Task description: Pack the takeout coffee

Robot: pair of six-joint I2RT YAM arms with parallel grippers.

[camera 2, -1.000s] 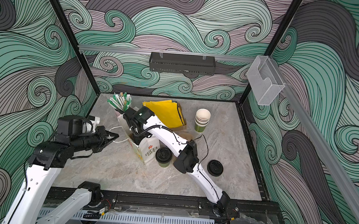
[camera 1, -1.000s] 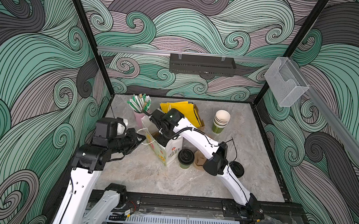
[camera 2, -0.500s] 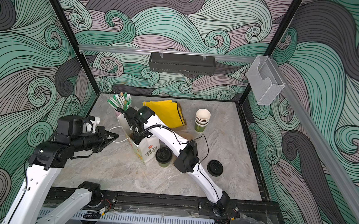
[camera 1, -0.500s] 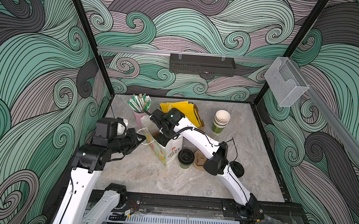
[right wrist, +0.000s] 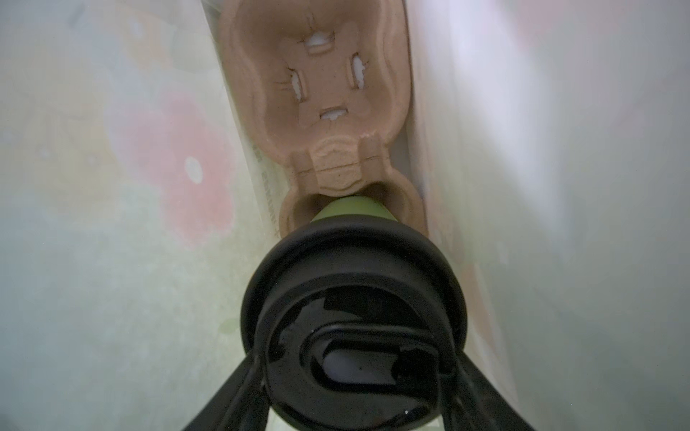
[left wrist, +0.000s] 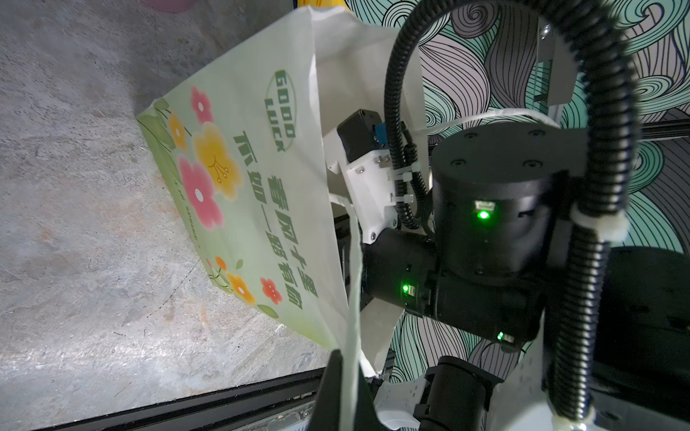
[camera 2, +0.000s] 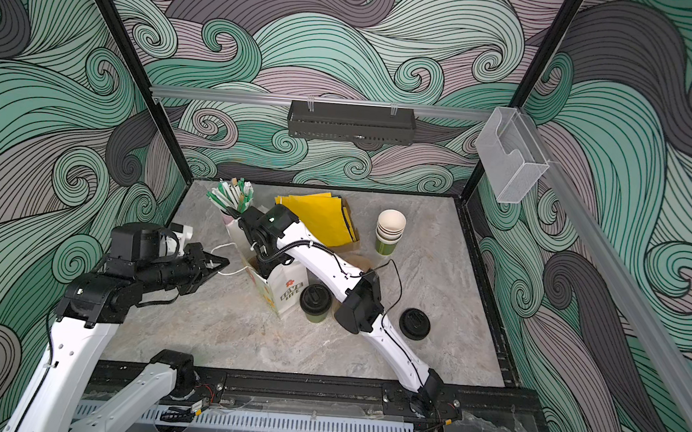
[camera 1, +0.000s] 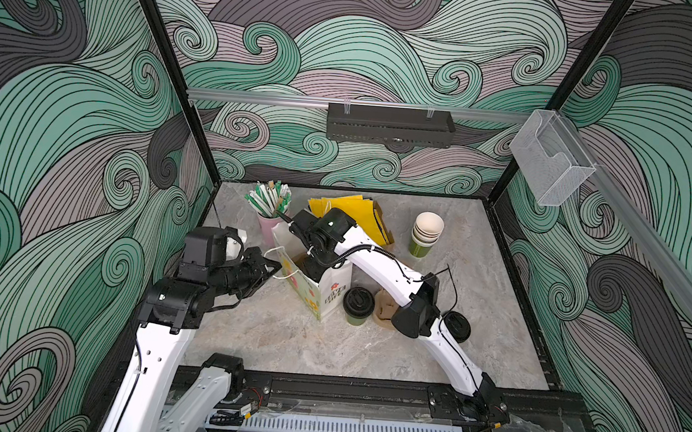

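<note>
The small green paper cup with a round black plastic lid [right wrist: 353, 313] sat deep inside the white and green paper bag with flowers [camera 1: 332, 293]. Its bottom was in one pocket of a brown cardboard cup tray [right wrist: 328, 86]. The right tool [right wrist: 354, 377] reached down into the bag and was clamped on the two sides of the lid. The left tool [camera 1: 270, 267] was squeezed together on the bag's thin white handle [left wrist: 353, 291]. The bag stood on the grey stone tabletop [camera 1: 306, 347]. Another green cup with a black lid [camera 1: 358, 305] stood just beside the bag.
</note>
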